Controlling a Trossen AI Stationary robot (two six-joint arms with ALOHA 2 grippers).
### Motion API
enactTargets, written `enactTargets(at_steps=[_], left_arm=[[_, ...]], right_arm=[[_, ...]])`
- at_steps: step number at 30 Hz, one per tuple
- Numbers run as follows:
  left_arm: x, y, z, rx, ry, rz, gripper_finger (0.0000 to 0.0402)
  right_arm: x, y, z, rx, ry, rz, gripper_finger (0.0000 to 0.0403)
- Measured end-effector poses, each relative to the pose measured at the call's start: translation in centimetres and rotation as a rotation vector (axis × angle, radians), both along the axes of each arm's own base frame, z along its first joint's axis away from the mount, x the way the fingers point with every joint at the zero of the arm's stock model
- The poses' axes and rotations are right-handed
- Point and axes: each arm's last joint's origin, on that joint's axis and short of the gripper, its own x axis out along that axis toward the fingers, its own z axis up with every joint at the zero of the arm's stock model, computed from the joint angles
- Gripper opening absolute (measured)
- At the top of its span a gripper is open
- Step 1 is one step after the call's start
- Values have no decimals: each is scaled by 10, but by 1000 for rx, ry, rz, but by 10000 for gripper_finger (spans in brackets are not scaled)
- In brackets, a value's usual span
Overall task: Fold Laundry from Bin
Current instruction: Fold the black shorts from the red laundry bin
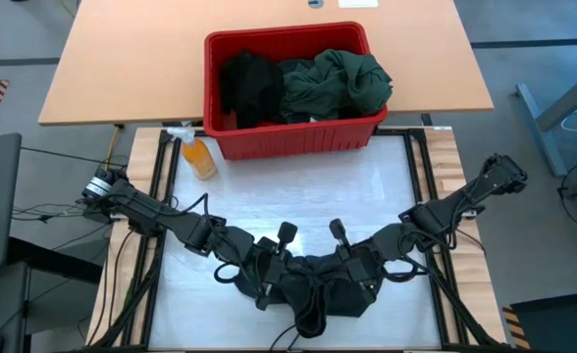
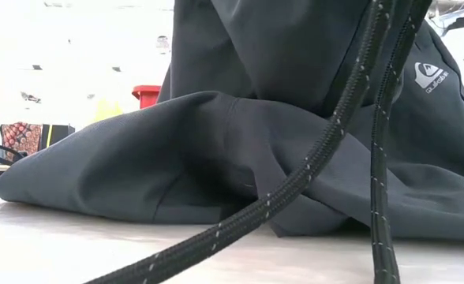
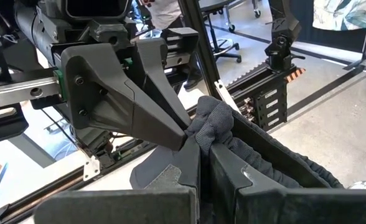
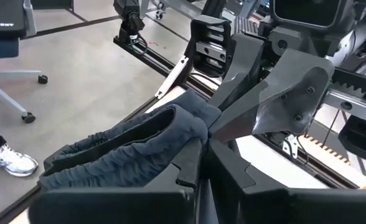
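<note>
Both grippers meet at the table's near edge — left gripper [image 3: 198, 146] pinched tight on the black garment [image 1: 323, 284], right gripper [image 4: 203, 149] seemingly clamped on its bunched waistband — bin [image 1: 293, 137] well beyond.

Both tools, left [image 1: 266, 267] and right [image 1: 359, 265], raised, close together, seemingly clamped.

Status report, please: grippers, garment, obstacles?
Both grippers, left and right, pinch dark garment at near table edge. Bin holds more laundry. Nothing blocking.
</note>
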Motion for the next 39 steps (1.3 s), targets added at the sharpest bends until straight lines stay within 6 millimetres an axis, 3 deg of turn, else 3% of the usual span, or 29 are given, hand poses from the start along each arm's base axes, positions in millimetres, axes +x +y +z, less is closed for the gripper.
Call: enactTargets(at_steps=[12,18,29,34,39], left_arm=[[0,0,0,6,-5,-1,0],[0,0,1,2,-15,-1,0],[1,2,2,31,-32,15,0],[4,7,4,1,-39,41,0],[3,9,1,-41,13,55,0]], right_arm=[[0,-1,0,89,29,-35,66],[5,-9,0,132,43,-79,105],[11,-11,-5,146,60,-102,215],[22,-5,-17,138,84,-94,227],[24,-5,-17,137,67,-106,222]])
